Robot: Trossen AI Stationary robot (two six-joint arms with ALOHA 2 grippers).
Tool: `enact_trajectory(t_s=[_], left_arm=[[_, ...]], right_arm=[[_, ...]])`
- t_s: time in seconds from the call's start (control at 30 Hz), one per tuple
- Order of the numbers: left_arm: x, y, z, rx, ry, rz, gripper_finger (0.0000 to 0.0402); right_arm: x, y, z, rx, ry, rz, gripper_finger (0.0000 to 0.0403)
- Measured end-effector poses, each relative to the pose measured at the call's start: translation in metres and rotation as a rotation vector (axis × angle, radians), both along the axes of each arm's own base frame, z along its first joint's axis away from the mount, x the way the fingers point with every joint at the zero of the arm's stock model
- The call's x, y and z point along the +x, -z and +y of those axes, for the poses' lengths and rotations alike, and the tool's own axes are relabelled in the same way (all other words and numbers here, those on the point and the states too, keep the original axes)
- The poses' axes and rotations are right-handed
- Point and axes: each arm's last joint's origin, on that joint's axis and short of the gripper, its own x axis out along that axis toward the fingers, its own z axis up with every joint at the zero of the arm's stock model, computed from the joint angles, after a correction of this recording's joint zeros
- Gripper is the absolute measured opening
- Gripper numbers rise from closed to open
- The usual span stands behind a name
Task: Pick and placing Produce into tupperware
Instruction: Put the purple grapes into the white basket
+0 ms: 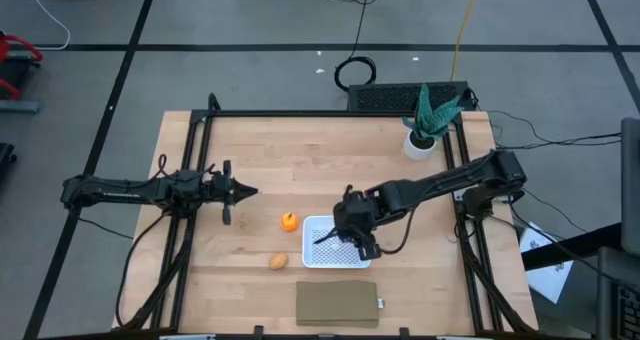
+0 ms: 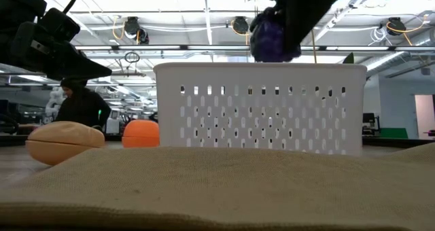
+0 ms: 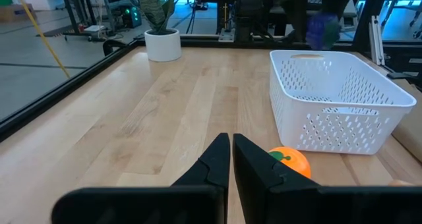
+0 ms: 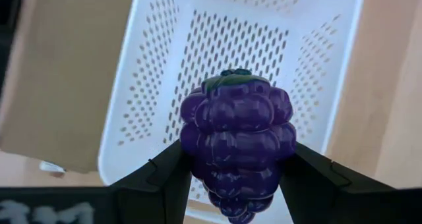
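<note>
My right gripper (image 1: 348,242) hangs above the white tupperware (image 1: 312,258), shut on the dark purple lumpy grape bunch (image 4: 237,138), which shows just above the tupperware's rim (image 2: 258,68) in the low view (image 2: 272,37). The round orange piece (image 1: 289,221) rests on the table just left of the tupperware, and the tan-brown oval piece (image 1: 278,261) lies nearer the table's near edge. My left gripper (image 1: 246,191) is shut and touches nothing, hovering left of the orange piece (image 3: 290,161). My right gripper pinches the purple grape bunch between its two fingers (image 4: 173,174), one on each flank of the bunch's lower part (image 4: 198,159). The fingers point down from above. The bunch is lifted clear over the tupperware's mesh bottom (image 4: 244,46), its green-topped end pointing away from the wrist.
A flat brown cardboard-coloured rectangle (image 1: 337,303) lies at the table's near edge, below the tupperware. A green potted plant (image 1: 428,125) stands at the far right corner. A person (image 2: 81,105) shows in the room beyond the table. Bare wood spreads across the table's far middle.
</note>
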Motion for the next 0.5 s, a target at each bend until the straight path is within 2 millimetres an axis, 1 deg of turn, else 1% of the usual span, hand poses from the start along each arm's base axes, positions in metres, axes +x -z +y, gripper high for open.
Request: enact_trajectory(t_s=[0.2, 0.4, 0.5], left_arm=[[0.000, 0.000, 0.000, 0.000, 0.000, 0.001, 0.0024], [0.000, 0.000, 0.000, 0.000, 0.000, 0.001, 0.0024], [0.000, 0.000, 0.000, 0.000, 0.000, 0.002, 0.0024]], right_arm=[[0.006, 0.016, 0.001, -0.020, -0.027, 0.042, 0.0185], [0.012, 0.022, 0.003, -0.025, -0.048, 0.033, 0.0185], [0.013, 0.025, 0.003, -0.040, -0.094, 0.025, 0.0185]])
